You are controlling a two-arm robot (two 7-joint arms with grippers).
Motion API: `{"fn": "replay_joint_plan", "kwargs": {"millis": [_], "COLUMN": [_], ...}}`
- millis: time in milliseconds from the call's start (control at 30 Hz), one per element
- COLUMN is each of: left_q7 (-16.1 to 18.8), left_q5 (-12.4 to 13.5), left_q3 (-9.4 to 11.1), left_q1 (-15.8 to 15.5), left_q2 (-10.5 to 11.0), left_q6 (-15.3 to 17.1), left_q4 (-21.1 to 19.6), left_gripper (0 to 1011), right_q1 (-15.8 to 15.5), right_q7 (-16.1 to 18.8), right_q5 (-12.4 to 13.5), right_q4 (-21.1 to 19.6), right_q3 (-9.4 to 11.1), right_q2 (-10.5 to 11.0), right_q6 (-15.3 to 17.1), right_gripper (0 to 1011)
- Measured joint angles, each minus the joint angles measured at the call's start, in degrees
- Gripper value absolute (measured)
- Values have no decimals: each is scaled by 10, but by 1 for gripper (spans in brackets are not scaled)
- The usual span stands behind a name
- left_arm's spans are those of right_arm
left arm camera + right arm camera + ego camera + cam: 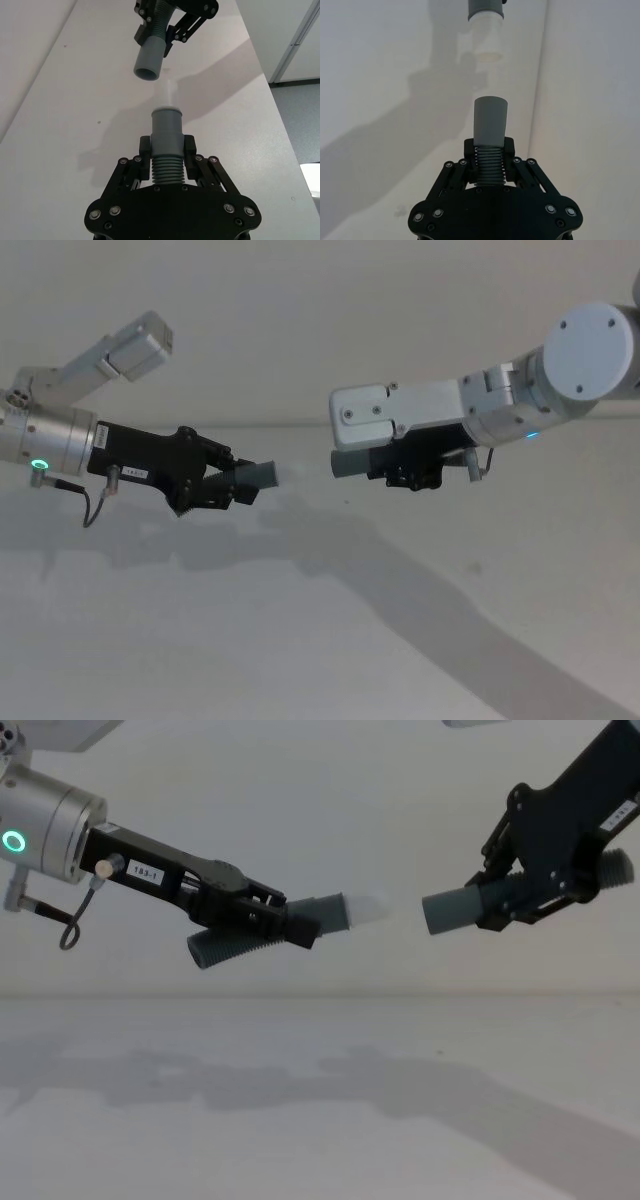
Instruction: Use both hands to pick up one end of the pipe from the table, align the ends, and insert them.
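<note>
White table bare below | left gripper clamps whitish-tipped pipe piece | right gripper clamps cuff piece | both held up, ends facing, small gap, probably lining up to plug in

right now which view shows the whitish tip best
The chest view: the whitish tip shows side-on, apart from the grey cuff. The left wrist view shows it faint; the right wrist view shows it farther off.

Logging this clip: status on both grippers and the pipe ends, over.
Left gripper shut on the whitish-tipped piece, right gripper shut on the cuff piece. Both held above the table. Ends facing, small gap, not inserted. Nothing between them.
</note>
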Motion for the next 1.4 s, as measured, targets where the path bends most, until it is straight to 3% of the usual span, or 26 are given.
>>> {"fn": "replay_joint_plan", "kwargs": {"millis": [500,1400], "left_q7": [0,0], "left_q5": [0,0], "left_q3": [0,0], "left_q1": [0,0], "left_q2": [0,0], "left_q6": [0,0], "left_q4": [0,0], "left_gripper": [358,358], "right_q1": [25,50], "right_q7": [41,56], "right_q5": [9,28], "right_q4": [-13,-17], "right_q3": [-14,-26], "right_q2": [-2,-26], "right_q6": [33,72], "right_gripper": [286,286]}}
